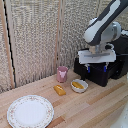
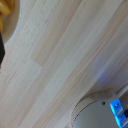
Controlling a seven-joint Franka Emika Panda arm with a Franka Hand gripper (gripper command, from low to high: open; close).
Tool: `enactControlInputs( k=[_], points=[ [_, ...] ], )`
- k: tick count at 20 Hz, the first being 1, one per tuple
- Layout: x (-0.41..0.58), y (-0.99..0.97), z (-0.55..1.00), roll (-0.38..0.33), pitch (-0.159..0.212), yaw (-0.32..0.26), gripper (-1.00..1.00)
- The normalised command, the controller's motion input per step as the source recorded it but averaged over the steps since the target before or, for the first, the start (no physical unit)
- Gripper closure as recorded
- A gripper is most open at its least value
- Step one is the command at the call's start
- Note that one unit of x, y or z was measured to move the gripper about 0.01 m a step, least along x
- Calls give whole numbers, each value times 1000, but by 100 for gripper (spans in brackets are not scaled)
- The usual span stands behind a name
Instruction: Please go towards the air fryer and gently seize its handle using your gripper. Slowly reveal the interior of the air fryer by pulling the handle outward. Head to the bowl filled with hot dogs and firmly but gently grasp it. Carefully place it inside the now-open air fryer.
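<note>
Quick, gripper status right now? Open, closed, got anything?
Gripper: fingers apart, open, holding nothing; it hangs in front of the air fryer, off to one side of the bowl.

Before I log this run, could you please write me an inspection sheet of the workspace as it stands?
Surface: light wooden table, bare between items.
Job's things: black air fryer at the back; drawer state and handle cannot be told. White bowl with hot dogs stands before it.
Clutter: pink cup, orange bun-like piece, patterned white plate.
Grippers: gripper hangs in front of the air fryer, fingers apart, holding nothing.
Cables: nothing seen.
Surroundings: beige folding screen behind the table.
</note>
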Motion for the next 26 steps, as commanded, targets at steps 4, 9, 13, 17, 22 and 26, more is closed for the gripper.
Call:
enactControlInputs(
  k=[4,9,13,17,22,26],
  points=[
    [87,0,-376,94,-142,146,-100],
    [135,-3,-358,74,-148,120,-100],
    [76,-13,-322,58,-133,118,-100],
    [0,-4,-276,4,-135,95,-100],
    [0,-4,-222,12,-80,35,-100],
    [82,-61,-241,17,-18,0,100]
  ],
)
